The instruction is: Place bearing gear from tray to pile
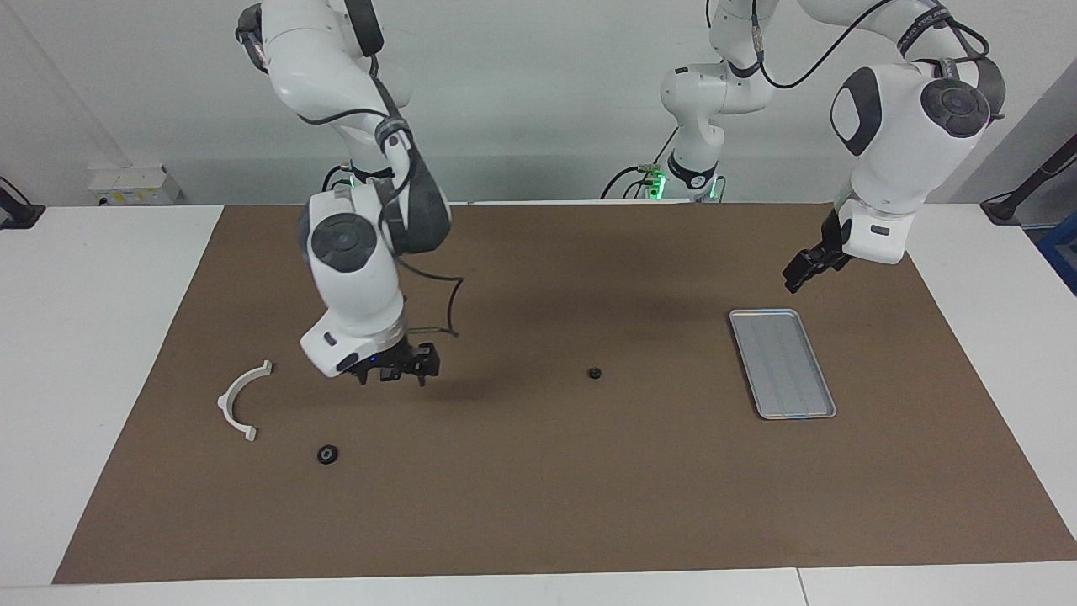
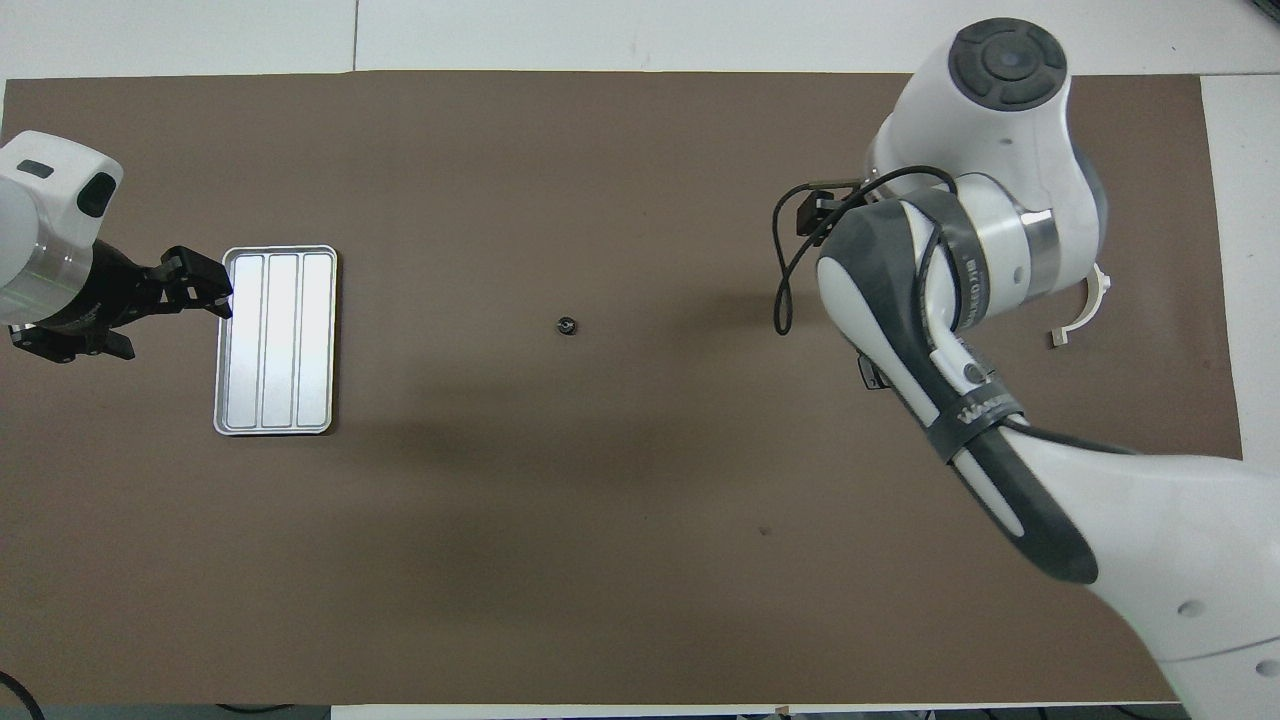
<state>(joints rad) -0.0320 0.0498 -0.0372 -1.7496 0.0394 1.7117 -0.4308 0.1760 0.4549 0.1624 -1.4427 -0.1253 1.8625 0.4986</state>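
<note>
The silver tray lies toward the left arm's end of the mat and holds nothing; it also shows in the overhead view. One small black bearing gear lies on the mat's middle. A second bearing gear lies beside the white half-ring bracket of the pile. My right gripper is open, empty and raised over a dark brake pad, of which only an edge shows. My left gripper waits in the air beside the tray's end.
The brown mat covers most of the white table. In the overhead view the right arm hides the pile's brake pads and the gear beside the bracket.
</note>
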